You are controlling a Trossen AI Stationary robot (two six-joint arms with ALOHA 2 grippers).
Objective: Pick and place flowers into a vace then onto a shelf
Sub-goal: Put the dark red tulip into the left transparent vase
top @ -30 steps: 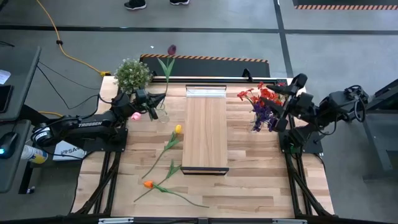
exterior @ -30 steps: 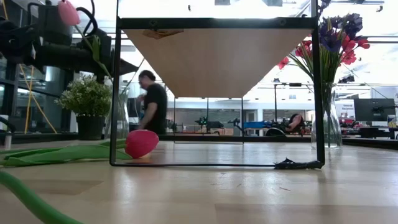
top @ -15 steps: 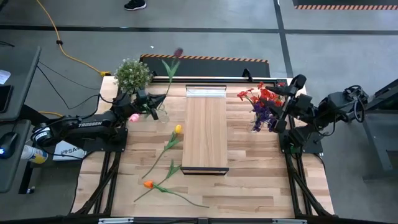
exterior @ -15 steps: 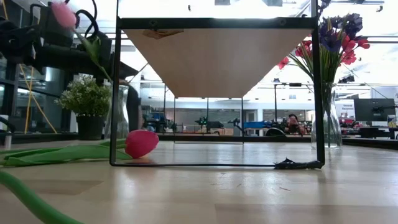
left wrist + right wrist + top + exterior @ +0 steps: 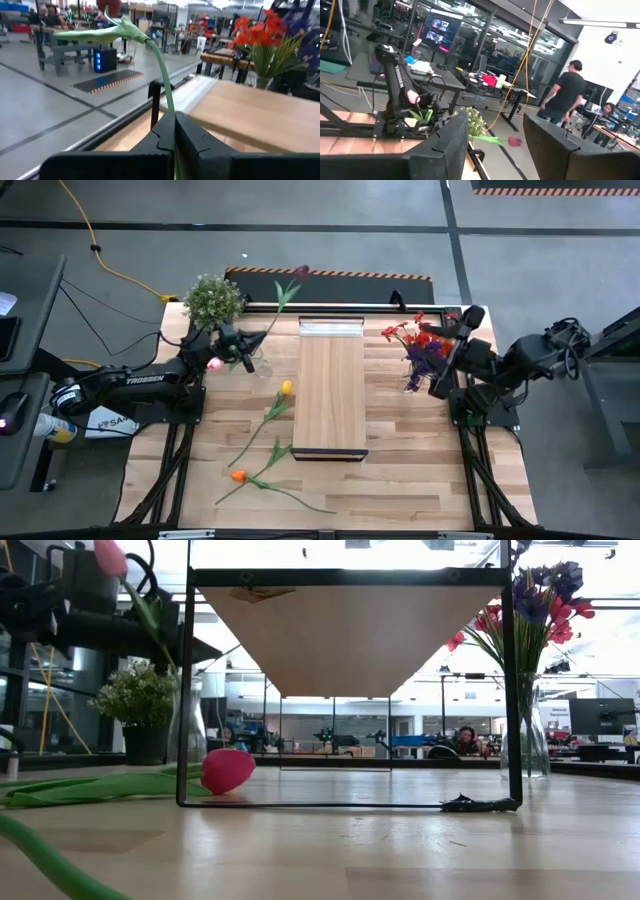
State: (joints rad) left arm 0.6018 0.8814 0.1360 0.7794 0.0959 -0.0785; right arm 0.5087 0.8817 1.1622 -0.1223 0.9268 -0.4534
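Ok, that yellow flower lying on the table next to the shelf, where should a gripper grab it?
Grip the yellow flower on its bare stem just below the head, coming straight down from above. It lies flat and slanted on the table, with leaves lower on the stem.

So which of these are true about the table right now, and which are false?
1. The left gripper is shut on a green flower stem. True.
2. The shelf already has a vase standing on it. False: the board is bare.
3. A vase of red and purple flowers stands by the right gripper. True.
4. No flowers lie on the table. False: a yellow flower and an orange flower lie there.
5. The right gripper holds a flower. False: its fingers stand apart with nothing between them.
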